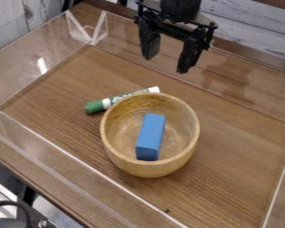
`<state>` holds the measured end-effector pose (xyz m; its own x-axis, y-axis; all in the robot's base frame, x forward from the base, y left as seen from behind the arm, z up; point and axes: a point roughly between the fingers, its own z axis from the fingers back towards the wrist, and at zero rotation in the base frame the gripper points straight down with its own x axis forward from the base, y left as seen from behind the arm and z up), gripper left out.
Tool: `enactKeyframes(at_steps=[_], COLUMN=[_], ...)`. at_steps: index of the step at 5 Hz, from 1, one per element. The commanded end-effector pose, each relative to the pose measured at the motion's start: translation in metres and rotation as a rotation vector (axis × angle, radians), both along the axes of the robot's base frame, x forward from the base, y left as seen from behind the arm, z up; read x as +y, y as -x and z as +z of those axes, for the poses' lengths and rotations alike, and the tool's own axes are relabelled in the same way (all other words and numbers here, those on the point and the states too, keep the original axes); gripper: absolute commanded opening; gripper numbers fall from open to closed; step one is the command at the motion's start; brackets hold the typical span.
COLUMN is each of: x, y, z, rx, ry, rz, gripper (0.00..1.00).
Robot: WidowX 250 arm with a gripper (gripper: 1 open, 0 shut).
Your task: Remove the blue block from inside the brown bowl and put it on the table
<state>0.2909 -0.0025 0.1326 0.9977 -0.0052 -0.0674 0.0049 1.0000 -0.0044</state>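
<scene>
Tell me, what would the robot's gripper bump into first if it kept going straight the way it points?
The gripper seems to point down, so probably the bare tabletop behind the bowl; depth is unclear.

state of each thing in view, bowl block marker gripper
gripper: open, above the table, holding nothing
brown bowl: upright on the table, block inside
blue block: lying in the bowl, not yet taken out
marker: capped in green, lying beside the bowl
table: bears the bowl and marker
</scene>
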Motion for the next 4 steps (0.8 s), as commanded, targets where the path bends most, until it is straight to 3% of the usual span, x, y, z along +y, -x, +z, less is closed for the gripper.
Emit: enactKeyframes(at_steps=[1,2,3,4], x=[-0.004,-0.012,-0.016,-0.019], y=[0.012,0.035,0.049,0.054], z=[-0.003,-0.001,0.001,-0.002], rx=[0.001,-0.031,-0.048,-0.048], ry=[-0.002,-0.001,-0.003,-0.002], rz=[0.021,0.066,0.092,0.095], gripper=[1.00,1.00,1.00,1.00])
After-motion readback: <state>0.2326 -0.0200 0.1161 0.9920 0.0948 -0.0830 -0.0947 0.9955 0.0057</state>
